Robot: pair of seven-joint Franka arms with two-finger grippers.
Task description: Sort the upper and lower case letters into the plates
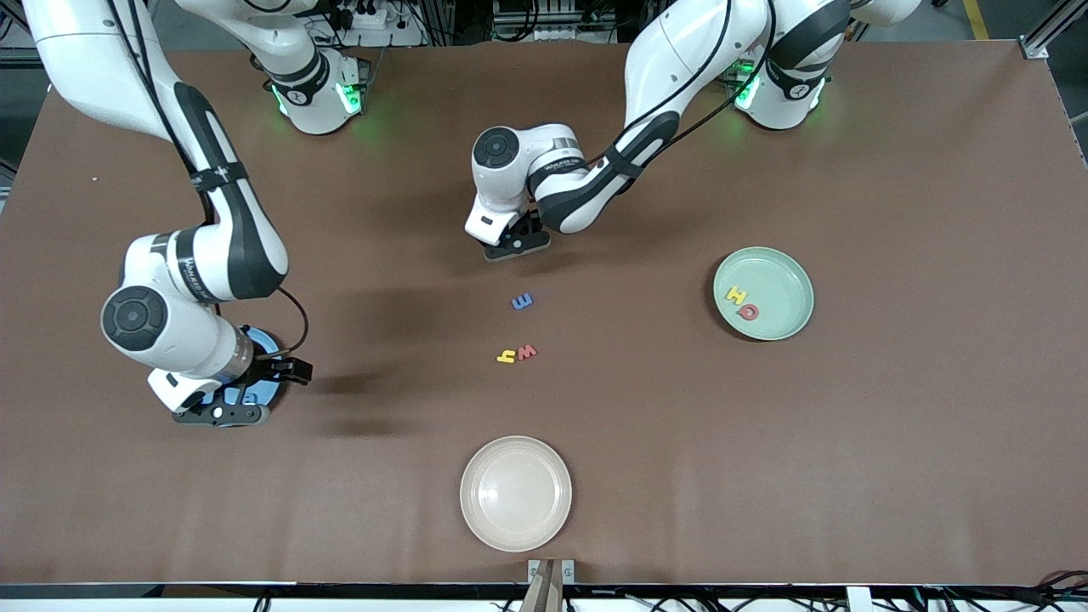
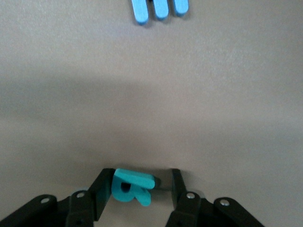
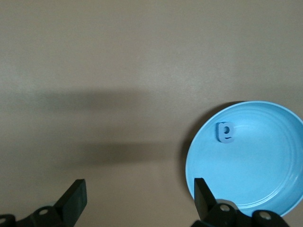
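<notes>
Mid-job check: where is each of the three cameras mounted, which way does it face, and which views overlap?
Front view: high across the table, facing both bases; shows both arms, the mint green plate, the cream plate and loose letters.
Left wrist view: on the left arm, looking down past the left gripper, part open around a teal letter; the blue letter lies ahead.
Right wrist view: on the right arm, looking down past the open right gripper at the blue plate.
Shared: the blue letter appears in the front and left wrist views.

A brown table (image 1: 892, 442) fills nearly the whole frame. Along the top edge runs grey floor with aluminium framing, cables and a yellow floor stripe (image 1: 976, 19) at upper right.
</notes>
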